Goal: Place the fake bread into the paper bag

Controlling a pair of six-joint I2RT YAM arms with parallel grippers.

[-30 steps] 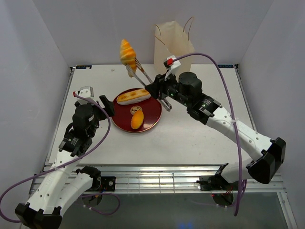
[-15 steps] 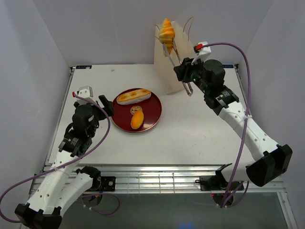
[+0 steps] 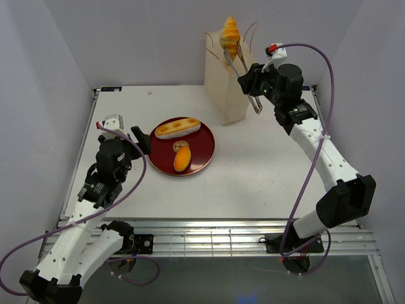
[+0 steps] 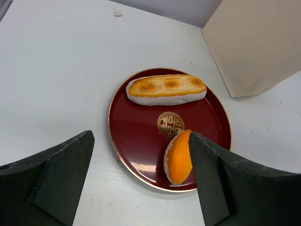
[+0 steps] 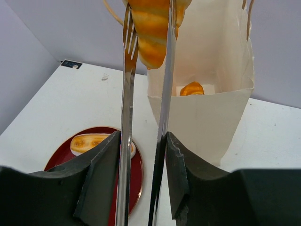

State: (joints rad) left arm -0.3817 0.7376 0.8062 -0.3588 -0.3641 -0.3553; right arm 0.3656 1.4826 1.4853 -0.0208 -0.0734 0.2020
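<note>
Top external: right gripper (image 3: 245, 80) clamps the metal tongs (image 3: 243, 79) mid-length. The tong tips pinch a striped croissant-shaped bread piece (image 3: 229, 31), held in the air over the open top of the paper bag (image 3: 226, 95). The bag stands upright at the far side of the table (image 3: 253, 177). Dark red plate (image 3: 205, 151) carries a long roll (image 3: 177, 128) and a small oval piece (image 3: 181, 158). Left gripper (image 3: 138, 135) sits just beside the plate's left rim.

Left wrist: left gripper (image 4: 140, 141) jaws spread, holding nothing, high beside the plate (image 4: 115, 127). Long roll (image 4: 165, 89) at the far side, oval piece (image 4: 179, 157) near the right finger. Bag (image 4: 254, 42) stands beyond the plate.

Right wrist: right gripper (image 5: 141, 139) fingers press the tongs (image 5: 126, 94) together. The striped bread piece (image 5: 153, 28) is nipped between the tips, above the bag (image 5: 211, 113) mouth. Another orange piece (image 5: 191, 88) lies inside the bag. Plate (image 5: 61, 157) and long roll (image 5: 87, 141) at lower left.
</note>
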